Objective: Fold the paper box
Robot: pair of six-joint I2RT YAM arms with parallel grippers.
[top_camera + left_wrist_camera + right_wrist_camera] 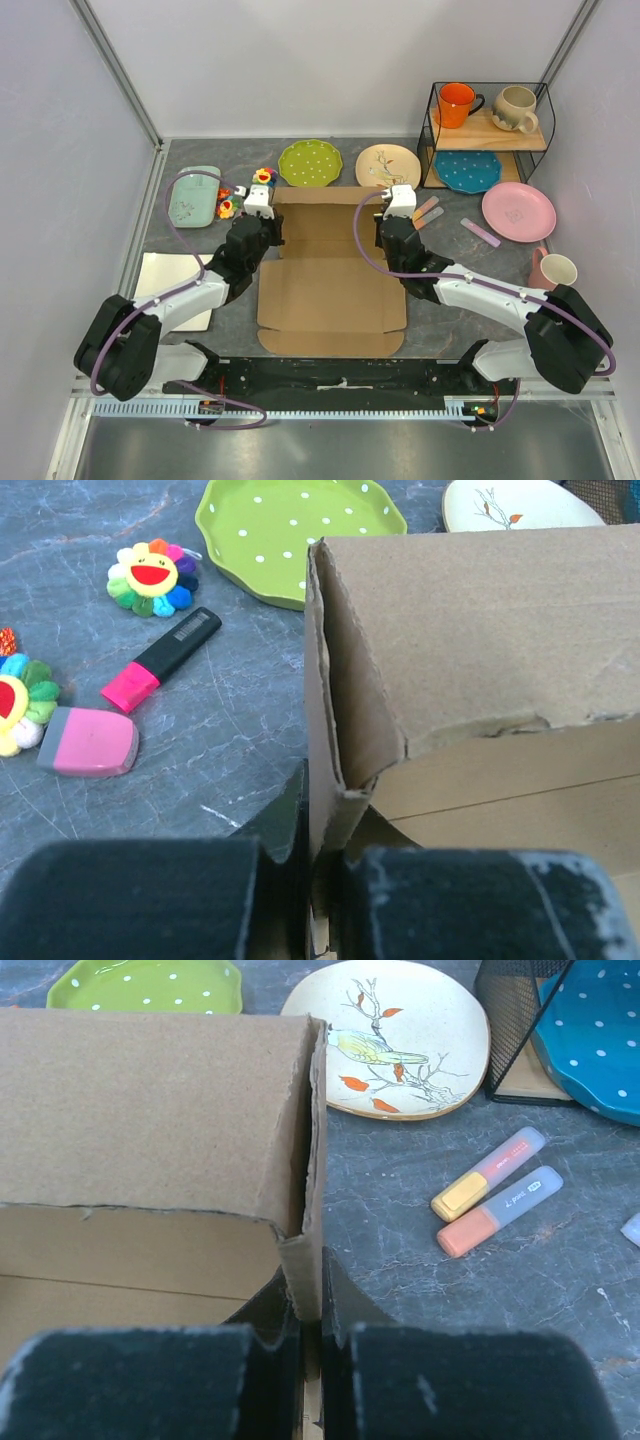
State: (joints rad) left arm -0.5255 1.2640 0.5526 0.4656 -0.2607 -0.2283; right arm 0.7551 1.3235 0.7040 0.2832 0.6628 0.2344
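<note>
Pinching the upright side walls at the far corners, the left hand (320, 865) and right hand (308, 1325) are each clamped thin on the cardboard of the paper box (330, 295), which lies mid-frame on the desk (450, 300) in the top view. Doing this fold well, I judge, means moving both walls together along their creases without tearing the corners.
</note>
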